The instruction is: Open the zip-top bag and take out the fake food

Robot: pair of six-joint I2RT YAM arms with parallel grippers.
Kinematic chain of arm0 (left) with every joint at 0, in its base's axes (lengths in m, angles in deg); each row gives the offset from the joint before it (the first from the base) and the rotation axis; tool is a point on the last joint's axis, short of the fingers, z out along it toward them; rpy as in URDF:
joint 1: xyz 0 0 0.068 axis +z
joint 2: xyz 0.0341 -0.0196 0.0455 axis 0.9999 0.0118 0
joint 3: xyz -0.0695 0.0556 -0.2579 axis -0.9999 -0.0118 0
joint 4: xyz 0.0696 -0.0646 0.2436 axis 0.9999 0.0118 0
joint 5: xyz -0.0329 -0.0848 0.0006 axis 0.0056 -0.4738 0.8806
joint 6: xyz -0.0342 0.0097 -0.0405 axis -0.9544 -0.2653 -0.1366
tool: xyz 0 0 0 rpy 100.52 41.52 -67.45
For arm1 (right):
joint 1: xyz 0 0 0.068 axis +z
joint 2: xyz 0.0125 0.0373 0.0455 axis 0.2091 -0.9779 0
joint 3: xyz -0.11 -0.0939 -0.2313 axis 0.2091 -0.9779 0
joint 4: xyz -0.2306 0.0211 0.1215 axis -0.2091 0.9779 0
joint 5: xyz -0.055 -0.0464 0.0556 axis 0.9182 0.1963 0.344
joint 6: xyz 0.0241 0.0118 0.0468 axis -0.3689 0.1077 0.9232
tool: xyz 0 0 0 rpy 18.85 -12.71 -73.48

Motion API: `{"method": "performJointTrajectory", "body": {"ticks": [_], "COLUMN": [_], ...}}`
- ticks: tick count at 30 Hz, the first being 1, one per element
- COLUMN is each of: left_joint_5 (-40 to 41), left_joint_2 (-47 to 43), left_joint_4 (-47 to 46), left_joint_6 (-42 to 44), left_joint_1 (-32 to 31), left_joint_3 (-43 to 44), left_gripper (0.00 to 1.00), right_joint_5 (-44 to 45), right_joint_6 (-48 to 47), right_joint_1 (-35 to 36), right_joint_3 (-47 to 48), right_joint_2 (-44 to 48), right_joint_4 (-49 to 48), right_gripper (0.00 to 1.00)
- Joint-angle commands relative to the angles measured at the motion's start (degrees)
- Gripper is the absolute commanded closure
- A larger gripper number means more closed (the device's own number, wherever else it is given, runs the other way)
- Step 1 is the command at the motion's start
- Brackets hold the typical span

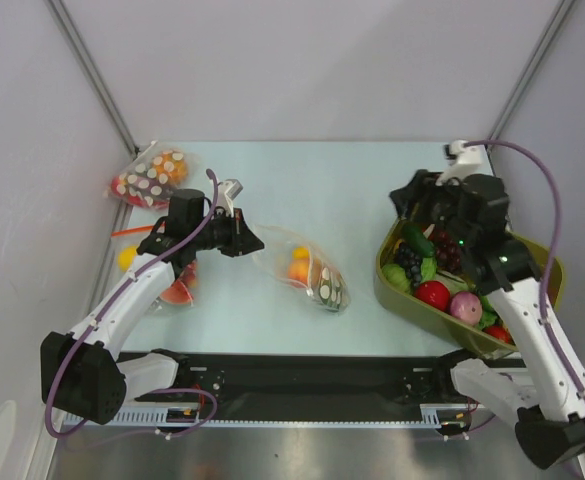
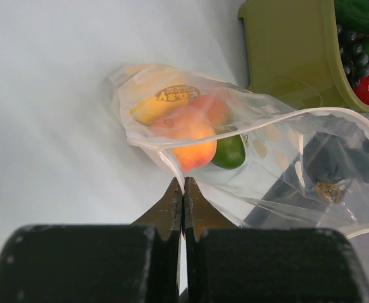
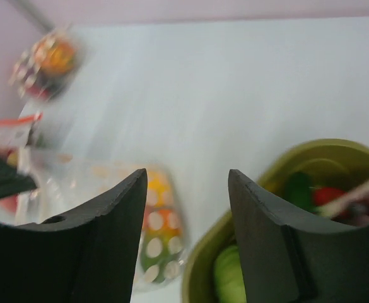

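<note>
The zip-top bag (image 1: 310, 272) lies mid-table, clear with white dots, its mouth gaping toward the left arm. My left gripper (image 1: 256, 242) is shut on the bag's rim, and in the left wrist view its tips (image 2: 183, 182) pinch the plastic edge. Inside the zip-top bag (image 2: 260, 136) sit a pink-orange peach (image 2: 193, 136), an orange-yellow fruit (image 2: 147, 108) and a green piece (image 2: 229, 151). My right gripper (image 1: 409, 197) hovers open over the far left corner of the olive bin (image 1: 387, 285), nothing between its fingers (image 3: 118, 214). A dark grape bunch (image 1: 409, 262) lies in the bin.
The olive bin (image 3: 200, 278) at the right holds several plastic fruits and vegetables. A dotted bag with red and orange (image 1: 152, 175) lies at the back left, and more bagged fruit (image 1: 177, 288) sits under the left arm. Grey walls close in on both sides.
</note>
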Motion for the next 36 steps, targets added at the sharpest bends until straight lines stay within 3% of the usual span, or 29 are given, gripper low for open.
{"method": "performJointTrajectory", "body": {"ticks": [1,2,7,11,16,25,29,36], "left_joint_5": [-1.5,-1.6,-1.5,-1.3,-1.6,-1.8,-1.7,-1.9], "left_joint_2": [-0.8,-0.7,-0.7,-0.6,-0.6,-0.1,0.0,0.6], "left_joint_4": [-2.0,-2.0,-2.0,-1.9,-1.8,-1.9,-1.9,-1.9], "left_joint_6": [-0.1,-0.1,-0.1,0.0,0.0,0.0,0.0,0.0], "left_joint_1": [-0.2,-0.2,-0.2,-0.2,-0.2,-0.3,-0.2,-0.3], "left_joint_3": [1.1,1.0,1.1,1.0,1.2,1.1,1.1,1.0], "left_gripper": [1.00,1.00,1.00,1.00,1.00,1.00,1.00,1.00], "right_joint_5": [0.8,1.4,-2.3,-10.4,-13.4,-3.0,6.6,9.5], "right_joint_6": [-0.7,-1.0,-3.7,-3.8,-4.3,-4.8,-5.6,-4.1], "right_joint_1": [11.0,16.7,28.4,32.0,34.3,34.9,37.3,37.4], "right_joint_3": [4.3,5.3,11.6,16.7,20.7,21.2,20.4,13.9], "right_joint_2": [-4.5,-7.4,-16.9,-26.1,-34.2,-41.2,-42.8,-43.8], "right_joint_4": [-3.3,-3.6,-5.4,-7.5,-4.6,4.5,7.7,5.3], "right_gripper": [0.43,0.45,0.56,0.64,0.70,0.71,0.71,0.68]}}
